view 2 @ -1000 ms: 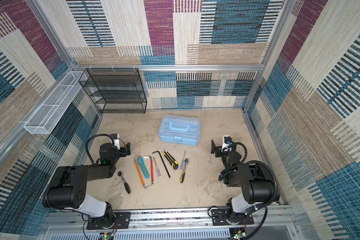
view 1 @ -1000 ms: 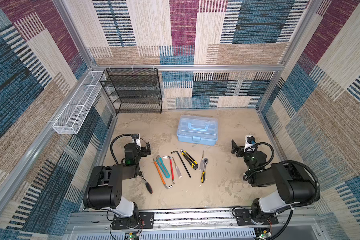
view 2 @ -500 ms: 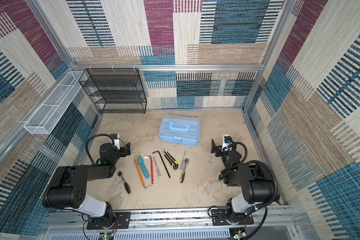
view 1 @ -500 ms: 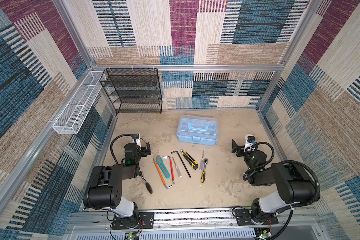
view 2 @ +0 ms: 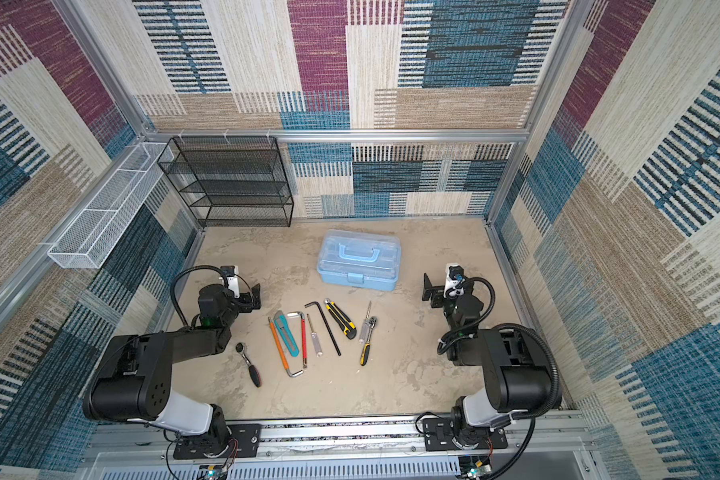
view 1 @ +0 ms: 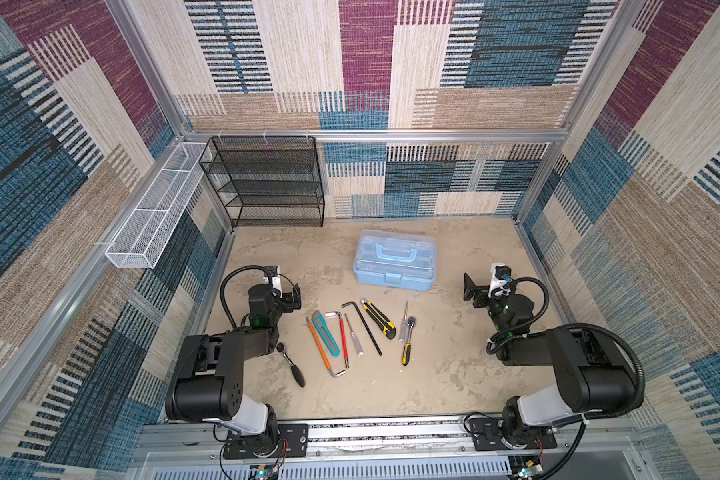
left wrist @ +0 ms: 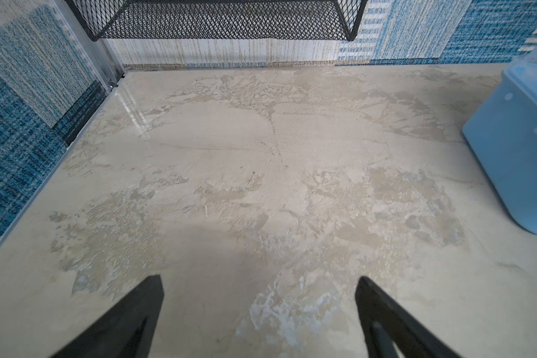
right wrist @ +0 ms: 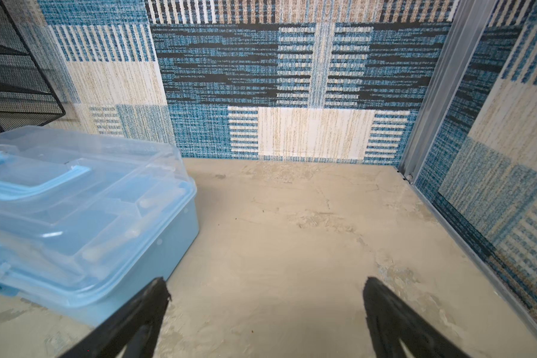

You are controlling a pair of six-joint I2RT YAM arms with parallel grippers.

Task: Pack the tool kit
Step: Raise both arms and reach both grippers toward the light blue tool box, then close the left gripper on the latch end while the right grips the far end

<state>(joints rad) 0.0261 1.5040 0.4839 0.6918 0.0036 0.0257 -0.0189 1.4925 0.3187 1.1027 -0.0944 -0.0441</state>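
— Toolbox [view 1: 395, 264] is sitting shut on the table [view 1: 454, 374], its latch [view 1: 391, 277] facing the arms. How is it going to handle?

— By the look of it, it is going to be light and fairly stiff. It is thin, smooth plastic, so it is likely to be sliding when the latch is being pushed. The clear lid [view 1: 368, 253] is looking like the weakest part. The handle [view 1: 395, 248] on top is offering the surest hold for lifting. For opening, the latch and the lid's front edge are the places to be working, probably with one gripper steadying the base.

— And the tools [view 1: 365, 328]?

— They are lying loose in a row, slim, hard and low on the table. Each is best pinched across its grip.

— Where is everything lying from the grippers?

— The left gripper [left wrist: 259, 279] is hanging over bare table, fingers spread wide and holding nothing. The toolbox is lying ahead of it and off to its inner side, well apart. The right gripper [right wrist: 265, 280] is likewise spread and empty, and the toolbox is lying close by its inner finger, nearer than to the left one. The tools are lying between the two grippers, back toward the bases behind the fingertips. The ratchet [view 1: 292, 365] is lying nearest the left arm.
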